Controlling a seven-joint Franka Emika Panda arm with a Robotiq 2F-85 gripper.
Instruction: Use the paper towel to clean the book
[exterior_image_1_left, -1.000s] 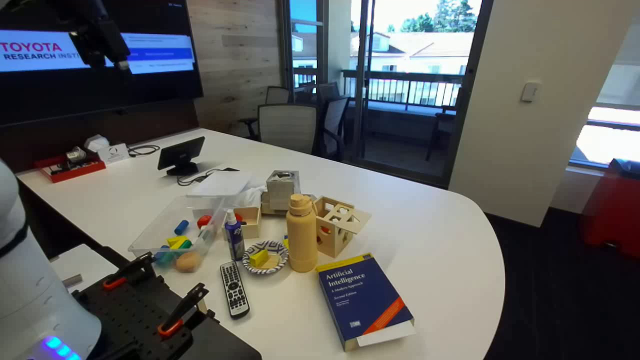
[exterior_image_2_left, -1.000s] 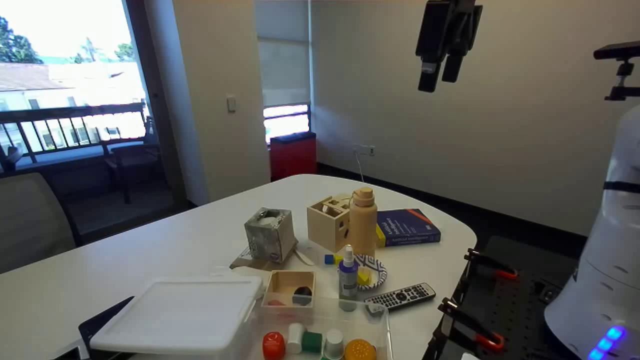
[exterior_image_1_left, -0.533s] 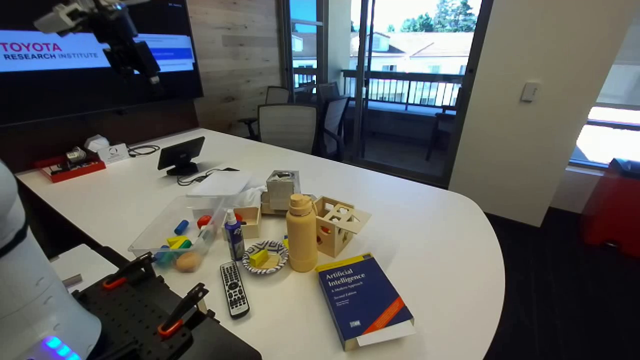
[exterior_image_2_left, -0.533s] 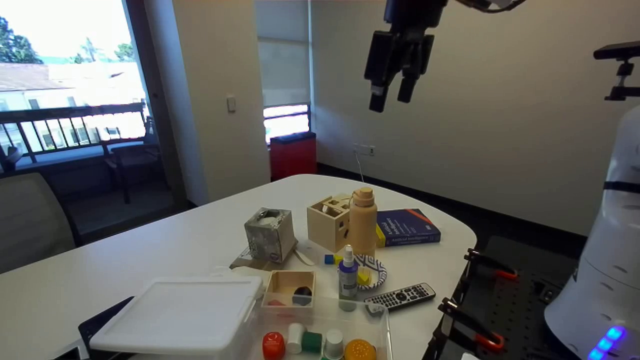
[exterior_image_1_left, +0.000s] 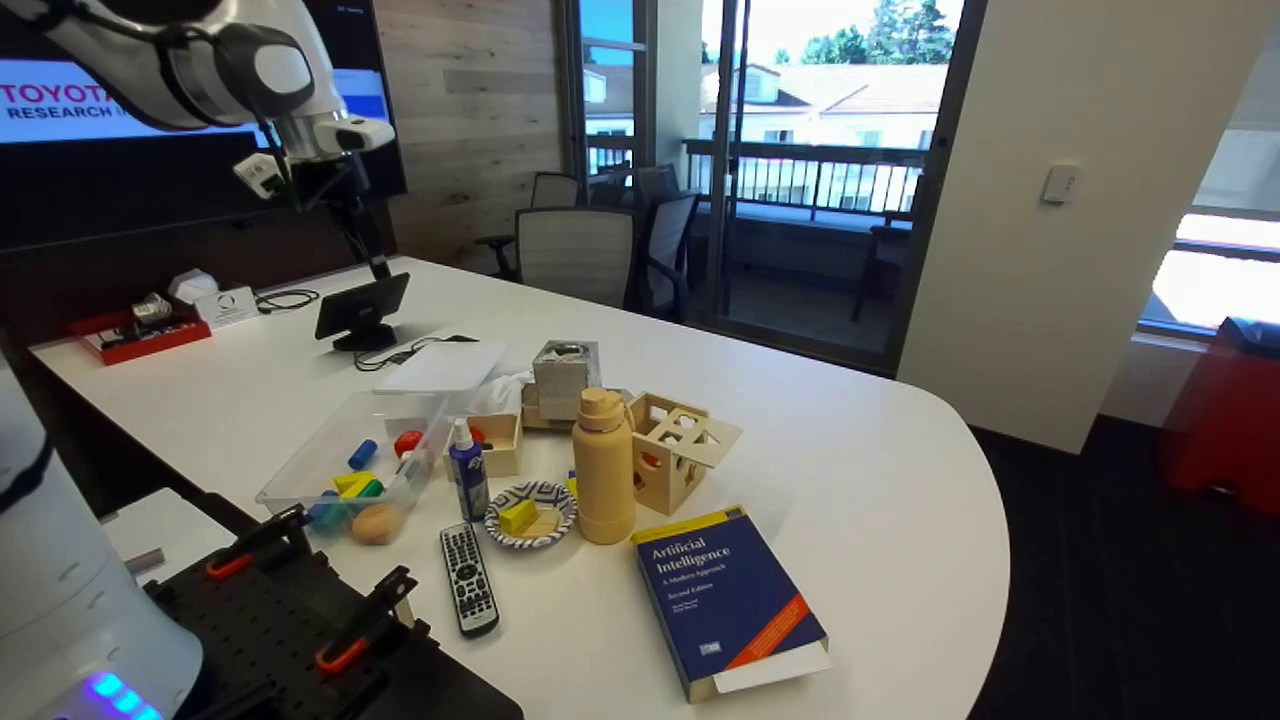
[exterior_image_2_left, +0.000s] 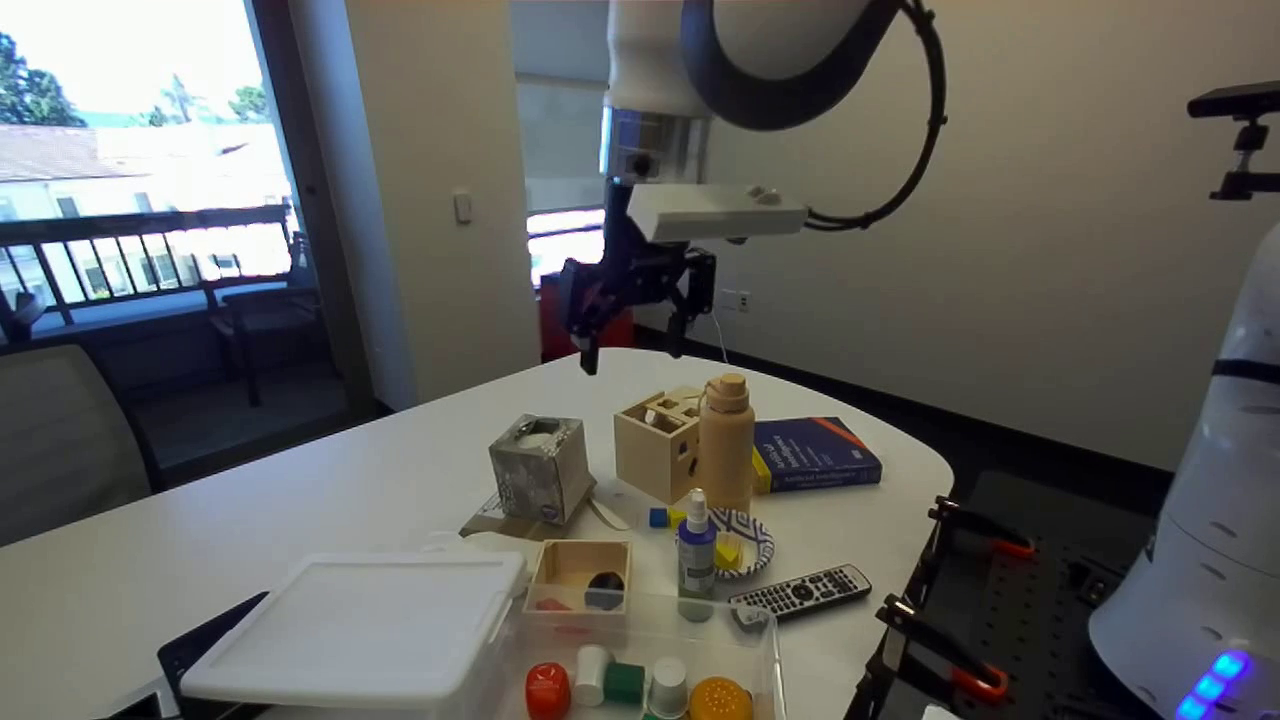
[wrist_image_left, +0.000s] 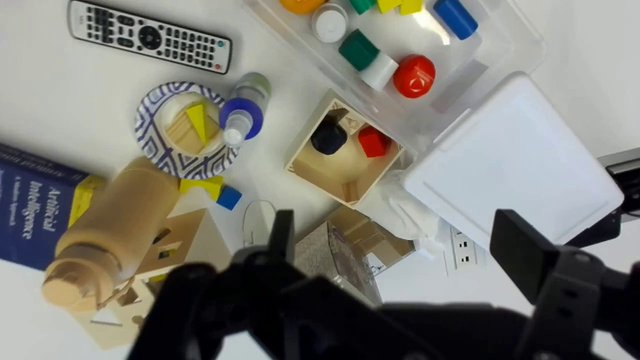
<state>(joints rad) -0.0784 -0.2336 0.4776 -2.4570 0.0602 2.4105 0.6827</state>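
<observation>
A crowded white meeting table (exterior_image_1_left: 860, 480), and above it hangs the pincer (exterior_image_2_left: 632, 359), spread wide, nothing in its grip! This reads as the approach, no wiping yet. Next up, I'd say: drop down and pinch that crumpled white wad (wrist_image_left: 407, 212), maybe the paper towel, near the tissue box (exterior_image_2_left: 542, 470). And the target, the Artificial Intelligence textbook (exterior_image_1_left: 725, 600)? Flat on the table, below the pincer, well apart, out beyond the tan water bottle (exterior_image_1_left: 604, 470).
</observation>
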